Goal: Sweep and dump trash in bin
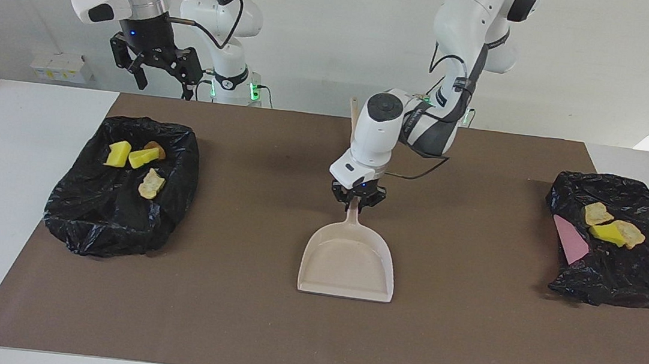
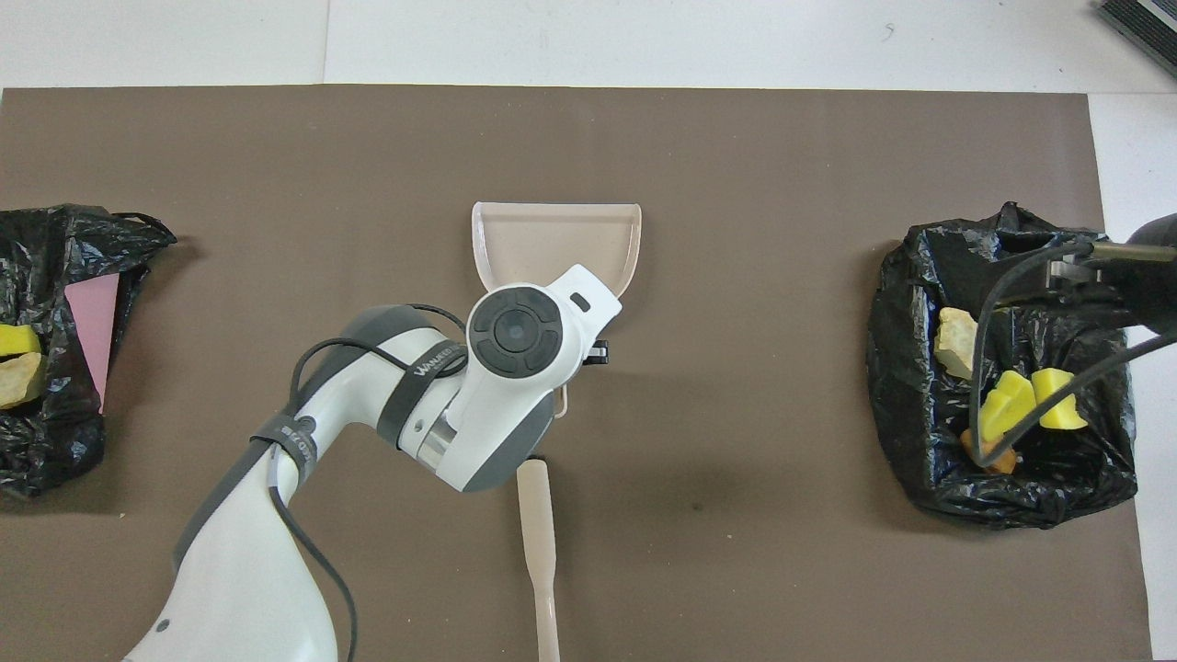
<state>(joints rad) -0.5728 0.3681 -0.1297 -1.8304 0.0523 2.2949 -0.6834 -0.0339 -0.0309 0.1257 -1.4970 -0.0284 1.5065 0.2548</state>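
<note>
My left gripper [image 1: 357,200] is shut on the handle of the pale beige dustpan [image 1: 348,263], which lies level and empty at the middle of the brown mat; in the overhead view the dustpan [image 2: 552,239] shows past my wrist. The trash lies in two black bags. The bag at the right arm's end [image 1: 116,214] holds yellow bits [image 1: 118,154], a brown lump [image 1: 154,148] and a beige chunk [image 1: 151,183]. The bag at the left arm's end [image 1: 622,276] holds beige chunks [image 1: 597,214] and a yellow bit [image 1: 607,233]. My right gripper [image 1: 155,68] is open and empty, raised over its bag.
A brush [image 2: 538,542] with a pale handle lies on the mat nearer to the robots than the dustpan, partly under my left arm. A pink flat piece [image 1: 571,244] lies in the bag at the left arm's end. The mat [image 1: 464,341] is bordered by white table.
</note>
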